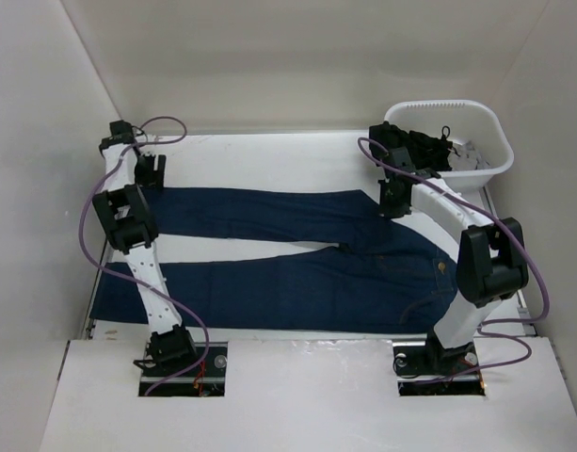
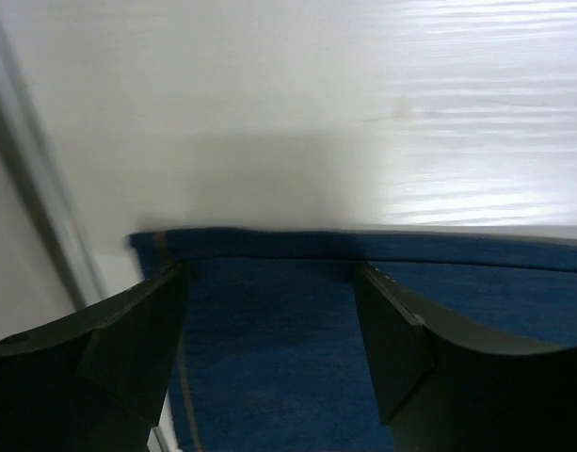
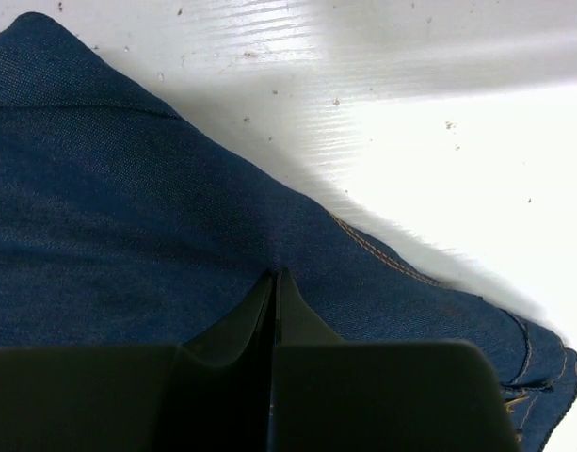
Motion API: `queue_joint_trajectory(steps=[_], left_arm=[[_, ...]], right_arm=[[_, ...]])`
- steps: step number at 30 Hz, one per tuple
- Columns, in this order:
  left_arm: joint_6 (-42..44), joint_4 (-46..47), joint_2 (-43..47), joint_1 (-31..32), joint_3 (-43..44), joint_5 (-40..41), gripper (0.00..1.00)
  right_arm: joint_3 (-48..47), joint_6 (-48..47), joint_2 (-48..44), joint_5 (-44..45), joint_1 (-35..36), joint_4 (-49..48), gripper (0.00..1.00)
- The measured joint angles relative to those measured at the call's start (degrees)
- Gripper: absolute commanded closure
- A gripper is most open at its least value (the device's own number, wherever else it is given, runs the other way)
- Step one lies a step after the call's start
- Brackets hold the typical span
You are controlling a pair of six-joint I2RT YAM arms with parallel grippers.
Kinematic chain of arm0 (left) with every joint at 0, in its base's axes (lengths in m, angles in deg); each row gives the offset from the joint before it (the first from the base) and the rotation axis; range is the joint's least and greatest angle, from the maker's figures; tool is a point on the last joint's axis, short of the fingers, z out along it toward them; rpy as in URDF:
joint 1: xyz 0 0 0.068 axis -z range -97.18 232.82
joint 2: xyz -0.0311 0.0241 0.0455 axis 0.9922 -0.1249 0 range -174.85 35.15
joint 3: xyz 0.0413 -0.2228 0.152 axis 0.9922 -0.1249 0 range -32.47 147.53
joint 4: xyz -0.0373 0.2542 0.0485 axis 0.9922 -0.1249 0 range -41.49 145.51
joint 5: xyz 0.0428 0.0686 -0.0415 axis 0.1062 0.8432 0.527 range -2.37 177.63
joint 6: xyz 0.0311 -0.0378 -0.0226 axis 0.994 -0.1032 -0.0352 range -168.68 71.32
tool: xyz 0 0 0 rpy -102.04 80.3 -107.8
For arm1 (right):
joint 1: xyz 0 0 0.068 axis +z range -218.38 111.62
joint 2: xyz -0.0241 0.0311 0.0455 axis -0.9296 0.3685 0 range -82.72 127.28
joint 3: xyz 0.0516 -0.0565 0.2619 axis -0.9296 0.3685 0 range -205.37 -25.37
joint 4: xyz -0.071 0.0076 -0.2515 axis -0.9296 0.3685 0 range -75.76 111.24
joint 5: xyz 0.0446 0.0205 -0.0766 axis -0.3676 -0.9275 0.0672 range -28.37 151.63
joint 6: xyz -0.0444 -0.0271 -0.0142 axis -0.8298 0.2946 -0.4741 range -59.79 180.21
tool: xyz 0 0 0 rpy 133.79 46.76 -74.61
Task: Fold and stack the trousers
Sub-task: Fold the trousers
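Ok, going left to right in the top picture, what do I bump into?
First the left gripper → right gripper → white basket. The trousers stretch under both grippers, so they have no single spot.

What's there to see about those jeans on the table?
The jeans are dark blue denim with orange stitching and a brass-coloured button at the waist. They lie flat and unfolded on the white table, waist right, legs stretching left. The left gripper hangs open over one hem; the shut right gripper touches the hip.
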Motion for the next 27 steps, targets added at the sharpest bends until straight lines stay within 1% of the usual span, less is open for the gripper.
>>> queue_joint_trajectory(steps=[5,8,15,19,23,25,26,27], left_arm=[[-5.46,6.08,3.93,-4.15,-6.51,0.02,0.32],[-9.27,8.94,5.03,-5.62,-7.28,1.31,0.32],[-13.07,10.25,4.90,-3.82,-7.69,0.57,0.35],[-14.29,10.10,3.19,-2.58,-7.58,0.98,0.40],[-14.99,9.64,2.12,-2.67,-6.01,2.14,0.43],[-15.17,9.46,1.86,-2.86,-5.62,2.23,0.48],[-15.26,9.46,1.84,-2.93,-5.57,2.34,0.53],[-15.30,9.49,1.77,-2.97,-5.53,2.60,0.64]], right_arm=[[-0.02,-0.15,0.00,0.33,0.76,0.07,1.00],[-0.13,-0.35,0.00,0.72,1.25,0.20,1.00],[-0.63,-0.87,0.00,1.99,2.69,0.46,1.00],[-0.68,-1.07,0.00,2.75,3.04,0.66,1.00],[-1.05,-1.16,-0.26,3.41,3.15,0.98,1.00],[-1.09,-1.27,-0.79,3.48,3.23,1.18,1.00],[-1.09,-1.29,-1.05,3.54,3.23,1.25,1.00],[-1.09,-1.29,-1.36,3.58,3.23,1.33,1.00]])
